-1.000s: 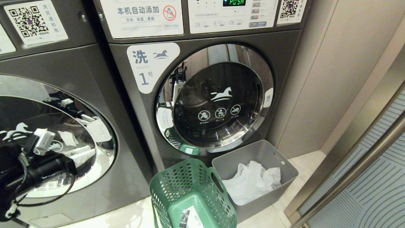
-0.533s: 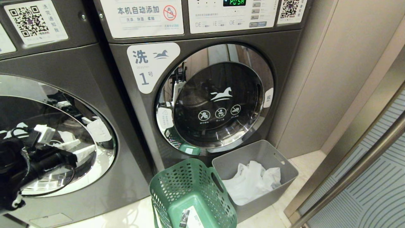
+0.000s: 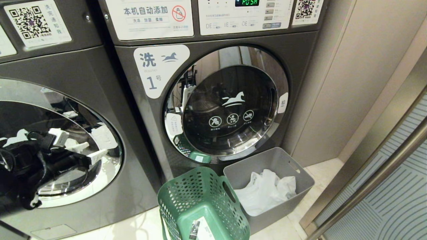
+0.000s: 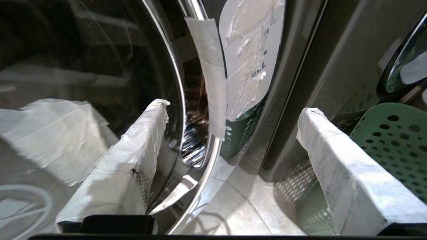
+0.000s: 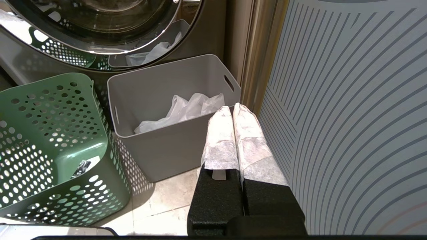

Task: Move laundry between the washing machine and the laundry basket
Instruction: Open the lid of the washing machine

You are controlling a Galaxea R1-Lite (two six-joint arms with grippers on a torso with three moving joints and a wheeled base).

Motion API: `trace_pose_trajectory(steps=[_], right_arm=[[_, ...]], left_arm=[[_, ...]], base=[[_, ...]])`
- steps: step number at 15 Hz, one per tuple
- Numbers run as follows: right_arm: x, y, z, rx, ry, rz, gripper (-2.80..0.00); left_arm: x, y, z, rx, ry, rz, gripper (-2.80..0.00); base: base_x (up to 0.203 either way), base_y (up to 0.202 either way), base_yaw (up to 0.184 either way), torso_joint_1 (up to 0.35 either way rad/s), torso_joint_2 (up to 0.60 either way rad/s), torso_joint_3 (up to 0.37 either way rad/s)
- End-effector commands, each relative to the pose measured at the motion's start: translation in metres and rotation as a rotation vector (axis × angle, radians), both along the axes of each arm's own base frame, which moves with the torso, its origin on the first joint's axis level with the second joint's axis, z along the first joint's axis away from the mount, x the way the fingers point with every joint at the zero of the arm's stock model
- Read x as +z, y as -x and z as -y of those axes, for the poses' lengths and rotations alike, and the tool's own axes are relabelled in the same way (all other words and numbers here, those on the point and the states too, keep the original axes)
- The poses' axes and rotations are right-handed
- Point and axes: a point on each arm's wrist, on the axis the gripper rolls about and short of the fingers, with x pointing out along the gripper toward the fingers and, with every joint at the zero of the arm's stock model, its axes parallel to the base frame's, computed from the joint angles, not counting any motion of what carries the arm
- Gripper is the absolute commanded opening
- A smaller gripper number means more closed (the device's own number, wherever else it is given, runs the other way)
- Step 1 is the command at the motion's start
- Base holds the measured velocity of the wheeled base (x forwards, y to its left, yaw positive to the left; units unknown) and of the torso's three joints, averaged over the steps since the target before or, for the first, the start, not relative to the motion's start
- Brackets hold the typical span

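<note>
Left washing machine (image 3: 100, 100): it is standing at the far left of the head view, its round chrome-rimmed glass door (image 3: 60, 150) sitting shut and mirroring the arm in front of it.
Left gripper (image 4: 233, 146): it is hovering just in front of that door's right edge, near the taped white label (image 4: 250, 60); its two cloth-wrapped fingers (image 4: 133, 156) are standing wide apart and holding nothing.
Middle washing machine (image 3: 213, 100): marked 1, it is sitting to the right of the first, its door closed and a white horse logo (image 3: 233, 99) showing on the glass.
Laundry basket (image 3: 203, 206): the green perforated basket is sitting on the floor near the front, below and between the two machines; no red or yellow cloth is showing in it.
Grey bin (image 3: 287, 166): it is touching the basket's right side and holding a crumpled white plastic bag.
Right gripper (image 5: 233, 111): it is hanging low on the right, over the bin's near right corner, its wrapped fingers pressed together with nothing between them.
Laundry: the red and yellow garments are not showing in any view.
</note>
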Motion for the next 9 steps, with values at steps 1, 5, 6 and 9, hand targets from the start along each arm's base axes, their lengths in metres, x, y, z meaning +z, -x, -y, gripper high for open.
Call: trace_pose_trajectory(steps=[1,5,6,9], right_arm=[[0.0,0.0,0.0,0.001,0.001,-0.001,-2.8],[0.0,0.0,0.0,0.001,0.001,-0.001,-2.8],[0.0,0.0,0.0,0.001,0.001,-0.001,-2.8],[0.0,0.0,0.0,0.001,0.001,-0.001,-2.8]], left_arm=[[-0.004,-0.011,0.004,-0.019,0.038,0.0,0.0],[-0.003,-0.022,0.003,-0.028,0.053,0.017,0.0],[-0.005,-0.024,0.004,-0.035,0.056,0.013,0.0],[-0.008,-0.028,0.008,-0.072,0.06,0.012,0.0]], base=[[0.0,0.0,0.0,0.0,0.0,0.0],[0.0,0.0,0.0,0.0,0.0,0.0],[0.0,0.0,0.0,0.0,0.0,0.0],[0.0,0.0,0.0,0.0,0.0,0.0]])
